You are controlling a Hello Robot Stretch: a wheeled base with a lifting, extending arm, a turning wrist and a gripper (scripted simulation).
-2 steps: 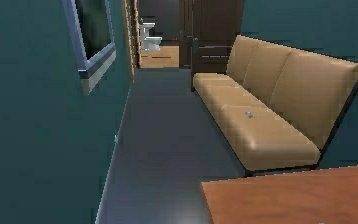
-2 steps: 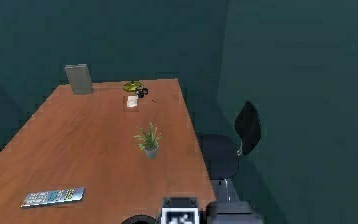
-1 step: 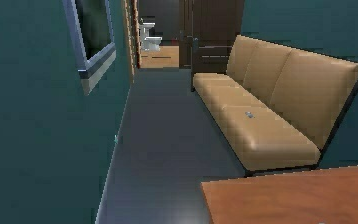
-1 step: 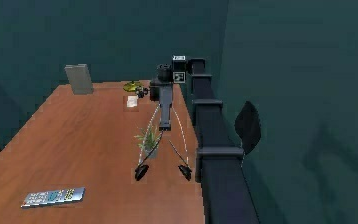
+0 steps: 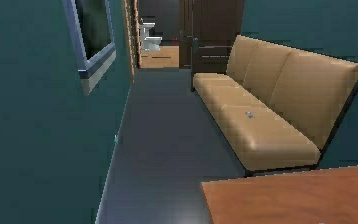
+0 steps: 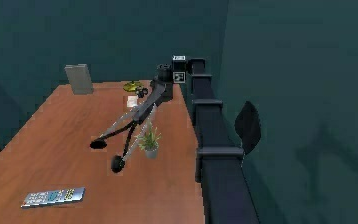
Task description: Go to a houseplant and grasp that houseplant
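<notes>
In the forward view, a narrow passage is seen between a teal wall and a tan sofa (image 5: pixel 257 95). The sofa is set against the wall on the view's right, so the dark floor (image 5: pixel 157 130) is left free for driving. A framed picture (image 5: pixel 92 35) is hung at the left, a doorway (image 5: pixel 159 40) is seen at the far end, and a corner of the brown counter (image 5: pixel 297 200) is caught at the bottom right.

In the arm side view, the counter (image 6: pixel 57 140) is spread across the left half. The arm (image 6: pixel 215 140) is stretched out along its right edge, presumably so that the pincer (image 6: pixel 107 153) can be brought in over the wood. Its two thin fingers are angled down toward the view's left.

The houseplant (image 6: pixel 149 143) is found just beside them, upright on the counter near its right edge. Whether the fingers touch it cannot be told, nor whether anything is gripped, since the plant rests on the wood at the pincer's end. The houseplant is seen as a small tuft of pointed green leaves in what seems to be a pale pot.

A grey box (image 6: pixel 79 78) and a yellowish dish (image 6: pixel 134 88) are laid farther out on the counter. A dark oval shape is seen just right of the arm.
</notes>
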